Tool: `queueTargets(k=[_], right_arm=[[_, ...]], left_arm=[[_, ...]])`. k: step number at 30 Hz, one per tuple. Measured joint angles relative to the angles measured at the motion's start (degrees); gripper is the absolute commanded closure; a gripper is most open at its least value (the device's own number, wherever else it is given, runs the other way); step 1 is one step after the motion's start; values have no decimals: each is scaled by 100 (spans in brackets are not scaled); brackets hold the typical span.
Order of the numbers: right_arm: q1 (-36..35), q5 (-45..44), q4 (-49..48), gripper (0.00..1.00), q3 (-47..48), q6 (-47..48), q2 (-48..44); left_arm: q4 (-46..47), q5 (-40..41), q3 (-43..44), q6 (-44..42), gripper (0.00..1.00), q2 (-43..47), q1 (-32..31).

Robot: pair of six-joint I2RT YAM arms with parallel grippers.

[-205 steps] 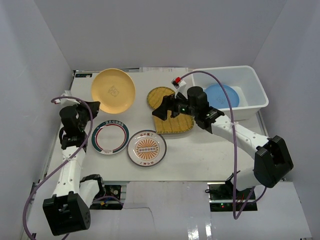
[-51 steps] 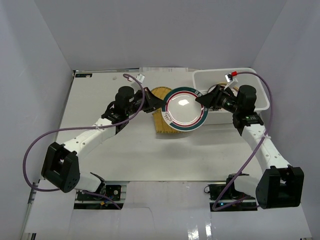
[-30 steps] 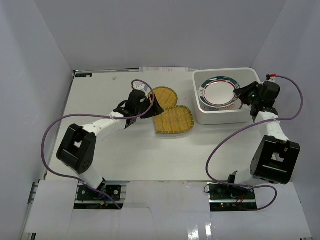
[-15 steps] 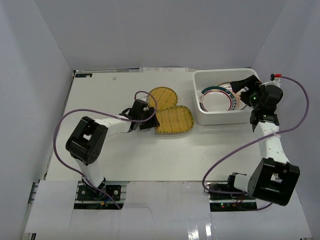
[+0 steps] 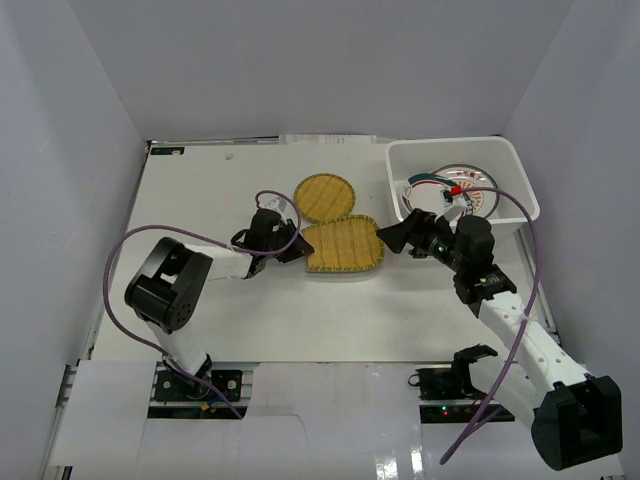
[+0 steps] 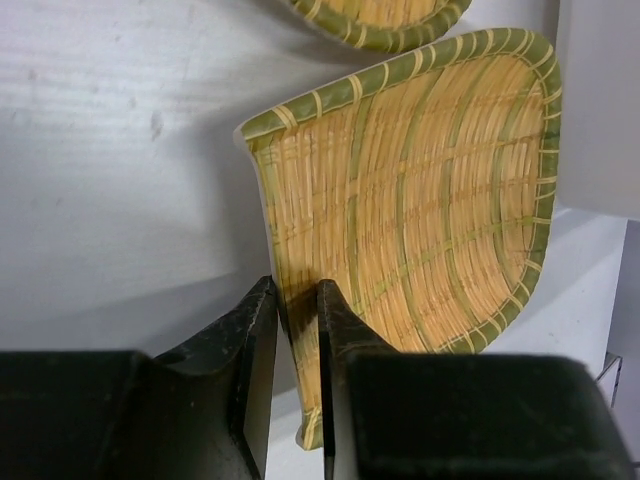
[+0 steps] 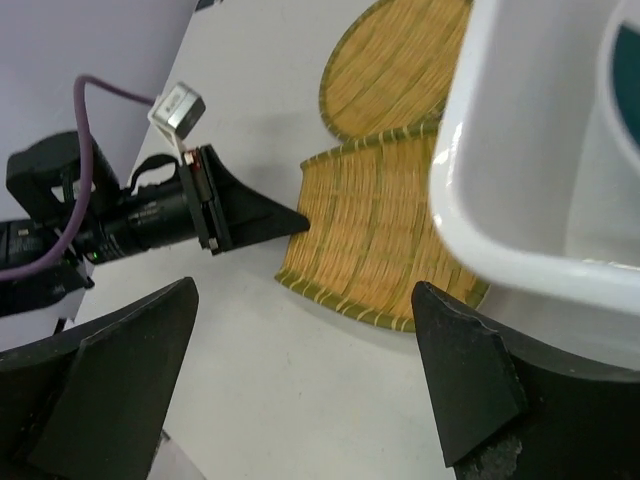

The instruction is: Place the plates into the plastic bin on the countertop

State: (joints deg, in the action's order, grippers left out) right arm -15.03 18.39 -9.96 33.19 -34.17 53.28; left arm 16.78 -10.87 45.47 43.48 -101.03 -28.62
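A squarish woven yellow plate (image 5: 342, 245) lies on the countertop (image 5: 200, 200), partly over a round woven plate (image 5: 325, 196). My left gripper (image 5: 293, 246) is shut on the squarish plate's left rim; in the left wrist view the two fingers (image 6: 258, 330) pinch that rim (image 6: 297, 330). My right gripper (image 5: 396, 239) hangs open by the same plate's right edge, in front of the plastic bin (image 5: 463, 141). Nothing sits between its fingers (image 7: 110, 385). A white plate with a patterned rim (image 5: 487, 190) lies inside the bin.
The bin's rounded front-left corner (image 7: 500, 200) stands close to the squarish plate (image 7: 385, 240) and to the right gripper. The round woven plate (image 7: 400, 70) lies just behind. My left gripper (image 7: 250, 215) shows in the right wrist view. White walls enclose the countertop.
The right gripper has left the bin and swung down-left to the squarish plate's right edge, leaving the patterned plate in the bin. The left gripper has closed on that plate's left rim.
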Motion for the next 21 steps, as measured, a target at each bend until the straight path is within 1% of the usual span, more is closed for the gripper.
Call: queueTargets(k=[2, 4, 5, 6, 9, 12, 14, 17, 21], right_arm=[[-317, 0, 153, 2, -129, 92, -144], [-595, -2, 310, 6, -199, 234, -232], [-706, -2, 409, 9, -223, 315, -262], [-811, -4, 503, 10, -256, 385, -282], [-922, -9, 590, 10, -487, 492, -291], [-927, -24, 605, 8, -793, 511, -133], [-927, -2, 595, 4, -898, 503, 107], [-935, 142, 490, 2, -942, 479, 570], [-949, 297, 208, 2, -944, 455, 1016]], left_arm=[[-101, 66, -205, -2, 100, 264, 4], [-319, 120, -448, -63, 100, 675, 4], [-422, 129, -575, -98, 100, 901, 4], [-538, 129, -710, -114, 100, 1174, 4], [-647, 46, -1137, -133, 100, 2011, 7], [-588, -278, -1488, -57, 100, 2728, 24], [-549, -514, -1617, 13, 100, 2988, 24], [-501, -892, -1711, 101, 100, 3189, 26], [-433, -1292, -1740, 208, 100, 3318, 26]])
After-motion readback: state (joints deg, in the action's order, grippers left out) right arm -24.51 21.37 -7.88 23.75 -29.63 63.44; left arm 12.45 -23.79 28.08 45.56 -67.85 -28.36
